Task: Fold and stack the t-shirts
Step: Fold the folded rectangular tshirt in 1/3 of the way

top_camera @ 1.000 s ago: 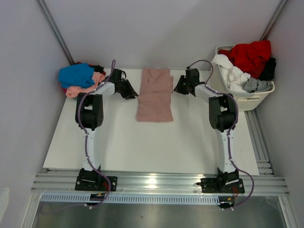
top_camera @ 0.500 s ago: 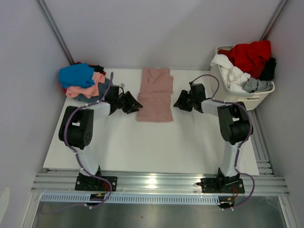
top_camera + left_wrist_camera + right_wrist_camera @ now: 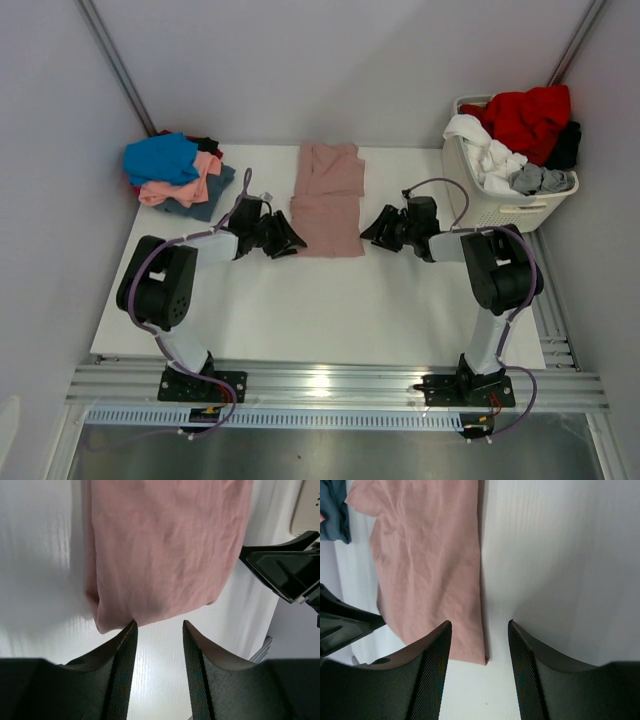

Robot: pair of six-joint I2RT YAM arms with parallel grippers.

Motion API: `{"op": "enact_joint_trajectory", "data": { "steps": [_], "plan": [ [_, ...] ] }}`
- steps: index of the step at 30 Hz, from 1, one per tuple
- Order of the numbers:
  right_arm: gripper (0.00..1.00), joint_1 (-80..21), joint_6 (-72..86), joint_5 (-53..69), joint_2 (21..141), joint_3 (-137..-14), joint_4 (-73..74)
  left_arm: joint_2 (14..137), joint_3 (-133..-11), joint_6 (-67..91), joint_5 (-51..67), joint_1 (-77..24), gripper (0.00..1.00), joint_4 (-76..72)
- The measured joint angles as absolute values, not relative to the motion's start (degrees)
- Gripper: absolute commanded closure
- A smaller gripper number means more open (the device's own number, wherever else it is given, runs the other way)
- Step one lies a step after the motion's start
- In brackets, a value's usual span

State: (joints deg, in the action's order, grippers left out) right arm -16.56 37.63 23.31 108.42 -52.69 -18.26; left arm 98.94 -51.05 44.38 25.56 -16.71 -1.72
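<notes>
So the pink tee [image 3: 327,205] is lying part-folded, left gripper [image 3: 159,623] and right gripper [image 3: 479,622] gaping empty at its near corners; more are waiting in the basket [image 3: 520,215].

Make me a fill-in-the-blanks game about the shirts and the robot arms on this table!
1. The flat t-shirt between the left end effector and the right end effector is ____.
2. The top t-shirt of the far-left pile is ____.
3. The red t-shirt sits in the white laundry ____.
4. Both end effectors' jaws stand ____, holding nothing.

Missing words: pink, blue, basket, open.
</notes>
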Motion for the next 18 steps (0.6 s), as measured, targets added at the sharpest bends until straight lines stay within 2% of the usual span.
{"op": "enact_joint_trajectory", "data": {
  "steps": [18],
  "plan": [
    [0.48, -20.0, 42.1, 26.1, 108.4, -49.3, -23.9, 90.2, -46.7, 43.5, 11.4, -17.5, 0.54, 7.5]
  ]
}}
